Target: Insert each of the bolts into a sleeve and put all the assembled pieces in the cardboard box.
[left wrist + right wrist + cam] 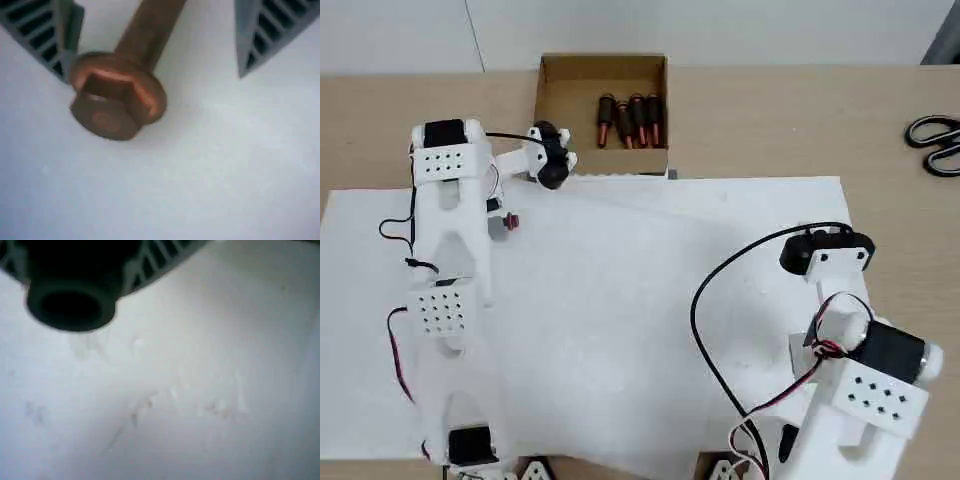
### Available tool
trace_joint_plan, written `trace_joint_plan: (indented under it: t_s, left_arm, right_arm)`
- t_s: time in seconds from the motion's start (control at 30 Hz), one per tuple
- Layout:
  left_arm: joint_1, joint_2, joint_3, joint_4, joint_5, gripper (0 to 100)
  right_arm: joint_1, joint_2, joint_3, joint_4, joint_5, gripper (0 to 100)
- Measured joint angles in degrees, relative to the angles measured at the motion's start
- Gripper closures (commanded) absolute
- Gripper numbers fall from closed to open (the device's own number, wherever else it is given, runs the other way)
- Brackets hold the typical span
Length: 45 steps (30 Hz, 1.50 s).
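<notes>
Left arm sits along the left side of the white sheet [620, 300]. The left tool [500, 222] is low over the sheet near its far-left corner.

Left tool [154, 70]: fingers [260, 35] apart, clamped on nothing. A copper bolt [117, 100] lies on the sheet between them. It has a hex head on a flange, and the shank runs back up between the fingers. One finger is just beside the flange, possibly touching it; I can't tell which. The other finger stands well apart from the bolt. In the high view the bolt [512, 221] shows as a small red spot at the tool tip.

The cardboard box [552, 100] is at the back of the bench [770, 120], against the sheet's far edge, just beyond the left arm. Four assembled pieces [629, 120] lie side by side in its right half, dark sleeves with copper ends. The left half of the box floor is bare.

Right arm is at the near-right corner of the sheet. Right tool [80, 270] is together on a black sleeve [70, 305], held just above the sheet with its open bore facing the wrist camera. A ribbed finger [150, 260] shows right behind it.

Scissors [935, 143] lie on the bench at the far right, off the sheet, well apart from both arms.
</notes>
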Motion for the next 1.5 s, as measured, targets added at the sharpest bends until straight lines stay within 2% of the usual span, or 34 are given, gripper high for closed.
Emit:
trace_joint_plan:
  t_s: [0.2, 0.53, 0.67, 0.83, 1.03, 1.27, 1.5]
  left_arm:
    - [0.2, 2.3, -1.2, 1.1, -0.2, 100]
    - [-0.3, 3.1, -6.5, 1.1, 2.3, 99]
    - [0.3, 3.0, -10.1, 0.6, 5.6, 99]
    - [1.7, -0.5, -8.8, 0.7, 12.4, 100]
    - [6.2, -17.0, 4.7, 0.8, 20.2, 100]
    - [14.4, -38.8, 23.3, 0.8, 35.5, 100]
    - [20.1, -53.0, 39.2, 0.9, 40.9, 100]
  right_arm:
    - [0.0, 0.0, 0.0, 0.0, 0.0, 99.5]
    - [0.0, 0.0, 0.0, 0.0, 0.0, 99.5]
    - [0.0, -0.2, -0.4, 0.0, 0.0, 99.5]
    - [0.0, -0.2, -5.2, 0.0, 0.1, 99.5]
    - [0.0, -0.2, -9.2, 0.0, 0.1, 99.5]
    - [-4.2, -0.2, -9.6, 0.0, 0.1, 99.5]
    - [-8.3, -7.4, -10.1, 0.0, 0.2, 99.5]
